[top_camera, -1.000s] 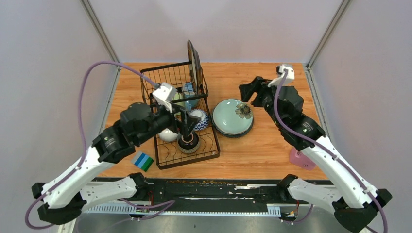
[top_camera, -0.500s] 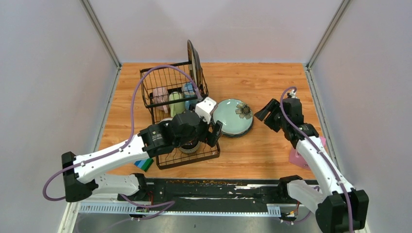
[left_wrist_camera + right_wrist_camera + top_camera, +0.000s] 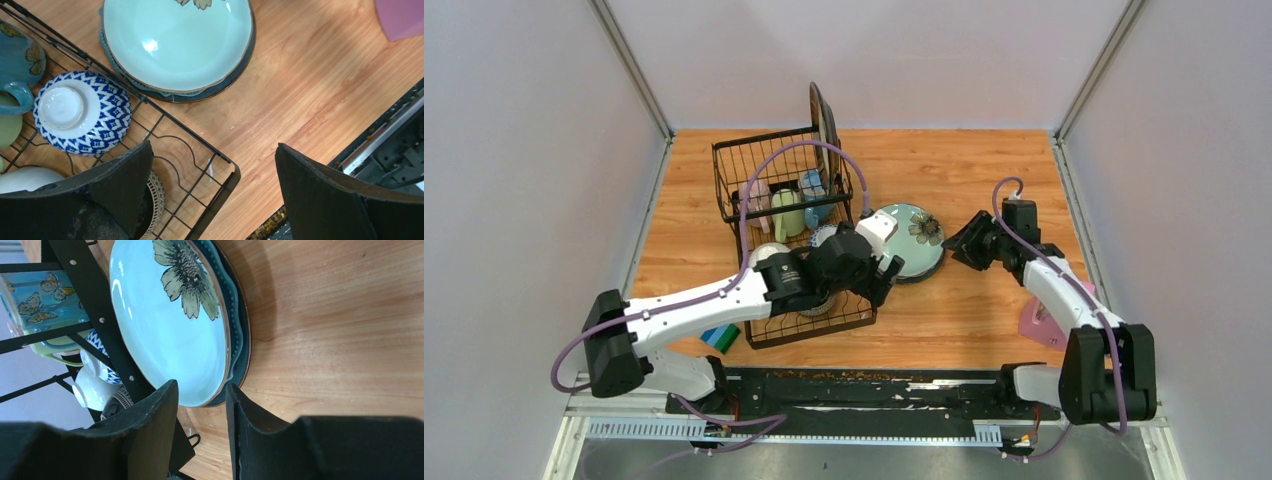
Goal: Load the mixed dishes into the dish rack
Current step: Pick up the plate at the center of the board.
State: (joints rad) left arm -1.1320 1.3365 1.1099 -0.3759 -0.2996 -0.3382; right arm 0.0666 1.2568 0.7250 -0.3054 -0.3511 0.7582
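The black wire dish rack holds a pink mug, a green mug, a blue mug, an upright black-rimmed plate and bowls. In the left wrist view a blue patterned bowl, a white bowl and a dark bowl lie in the rack. A pale green flower plate tops a stack of plates right of the rack. My left gripper is open and empty over the rack's near right corner. My right gripper is closing, empty, beside the stack.
A blue-green striped sponge lies left of the rack's front corner. A pink container sits near the right front edge, under my right arm. Grey walls close in the table on three sides.
My left gripper moved from over the dark bowl in the rack rightward to the rack's near right corner. My right gripper came down and nearer, to the plate stack's right edge.
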